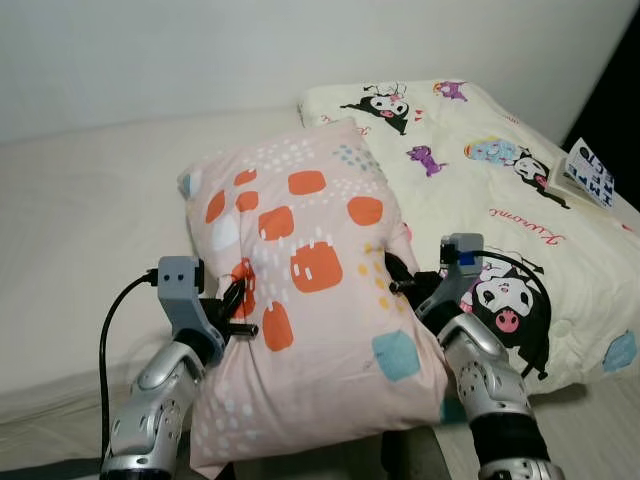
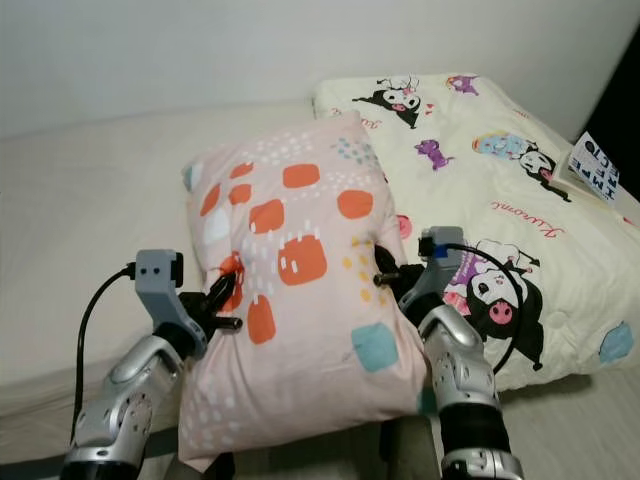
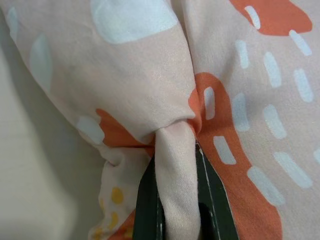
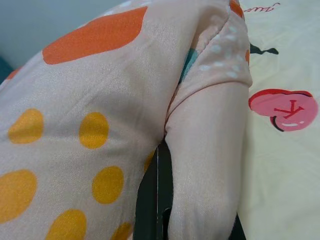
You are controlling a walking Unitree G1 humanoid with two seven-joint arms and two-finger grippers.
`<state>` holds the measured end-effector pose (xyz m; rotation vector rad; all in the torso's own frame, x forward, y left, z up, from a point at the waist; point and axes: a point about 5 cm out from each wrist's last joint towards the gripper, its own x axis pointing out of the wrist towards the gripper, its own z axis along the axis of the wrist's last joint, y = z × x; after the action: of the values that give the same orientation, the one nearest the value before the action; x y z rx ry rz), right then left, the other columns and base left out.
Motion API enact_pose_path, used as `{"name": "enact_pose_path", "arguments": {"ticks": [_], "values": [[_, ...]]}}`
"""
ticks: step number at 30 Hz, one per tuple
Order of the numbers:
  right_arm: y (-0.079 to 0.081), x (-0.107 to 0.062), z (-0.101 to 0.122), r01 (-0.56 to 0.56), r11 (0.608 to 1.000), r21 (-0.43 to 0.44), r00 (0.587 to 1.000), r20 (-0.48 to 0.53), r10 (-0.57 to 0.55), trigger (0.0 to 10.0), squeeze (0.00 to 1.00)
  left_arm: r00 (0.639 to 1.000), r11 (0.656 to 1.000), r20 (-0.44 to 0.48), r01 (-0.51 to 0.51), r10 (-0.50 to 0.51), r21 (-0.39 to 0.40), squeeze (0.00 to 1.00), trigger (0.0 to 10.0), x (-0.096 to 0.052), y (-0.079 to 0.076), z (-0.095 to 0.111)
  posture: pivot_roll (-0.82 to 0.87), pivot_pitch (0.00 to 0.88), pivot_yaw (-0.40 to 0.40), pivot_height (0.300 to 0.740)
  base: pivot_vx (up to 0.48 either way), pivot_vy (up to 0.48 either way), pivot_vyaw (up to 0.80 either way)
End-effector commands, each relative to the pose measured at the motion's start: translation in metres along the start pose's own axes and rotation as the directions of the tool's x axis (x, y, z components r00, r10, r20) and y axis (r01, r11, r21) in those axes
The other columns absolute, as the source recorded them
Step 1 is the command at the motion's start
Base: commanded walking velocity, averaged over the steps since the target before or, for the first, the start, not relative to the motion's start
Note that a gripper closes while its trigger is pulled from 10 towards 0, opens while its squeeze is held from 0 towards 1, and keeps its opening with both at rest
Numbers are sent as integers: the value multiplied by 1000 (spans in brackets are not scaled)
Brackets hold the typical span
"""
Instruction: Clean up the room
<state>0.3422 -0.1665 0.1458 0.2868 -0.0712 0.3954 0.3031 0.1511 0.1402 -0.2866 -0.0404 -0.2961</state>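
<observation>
Pink cloth is bunched between the fingers of our left pincer, clenched on a fold of the pillow; the left wrist view shows that pinch close up, while our head views give the pillow whole. Our right pincer likewise grips a fold at the pillow's other edge. The pillow is held up over the bed, partly overlapping the cartoon-printed quilt. A book lies beyond.

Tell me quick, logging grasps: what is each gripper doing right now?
Left gripper: shut on a fold of the pink pillow.
Right gripper: shut on the pink pillow's other side.
</observation>
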Motion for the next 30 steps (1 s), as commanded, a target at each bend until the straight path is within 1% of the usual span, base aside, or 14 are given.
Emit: {"name": "enact_pose_path", "arguments": {"ticks": [1, 5, 10, 13, 16, 23, 24, 30], "values": [[10, 1, 4, -11, 1000, -20, 1000, 27, 11, 10000, 0, 1000, 1000, 23, 19, -19, 6, 0, 10000, 0, -10, 3, 3, 117, -7, 579, 0, 0, 0], [12, -1, 2, -4, 1000, -29, 1000, 21, 5, 10000, 0, 1000, 1000, 30, 2, -2, 22, 0, 10000, -1, -9, 4, 1, 119, -7, 599, 0, 0, 0], [12, -2, 2, -5, 1000, -29, 1000, 19, 5, 10000, 0, 999, 999, 33, -8, 7, 34, 0, 10000, -1, -9, 4, 2, 120, -7, 614, 0, 0, 0], [13, -2, 3, -7, 999, -31, 1000, 18, 8, 10000, 0, 998, 998, 52, -40, 37, 58, 0, 10000, -2, -7, 6, 4, 122, -9, 629, 0, 0, 0], [13, -2, 3, -8, 999, -32, 1000, 17, 9, 10000, 0, 998, 997, 56, -44, 41, 58, 0, 10000, -2, -7, 6, 4, 122, -9, 634, 0, 0, 0], [15, -2, 4, -12, 999, -37, 1000, 12, 12, 10000, 0, 997, 997, 68, -48, 44, 57, 0, 10000, -3, -6, 10, 4, 124, -13, 664, 0, 0, 0], [15, -2, 4, -14, 999, -40, 1000, 11, 14, 10000, 0, 997, 997, 68, -48, 45, 55, 0, 10000, -3, -6, 9, 4, 124, -14, 674, 0, 0, 0], [15, -2, 5, -18, 999, -41, 1000, 8, 18, 10000, 0, 996, 997, 69, -51, 48, 54, 0, 10000, -4, -6, 9, 3, 124, -16, 694, 0, 0, 0]]}}
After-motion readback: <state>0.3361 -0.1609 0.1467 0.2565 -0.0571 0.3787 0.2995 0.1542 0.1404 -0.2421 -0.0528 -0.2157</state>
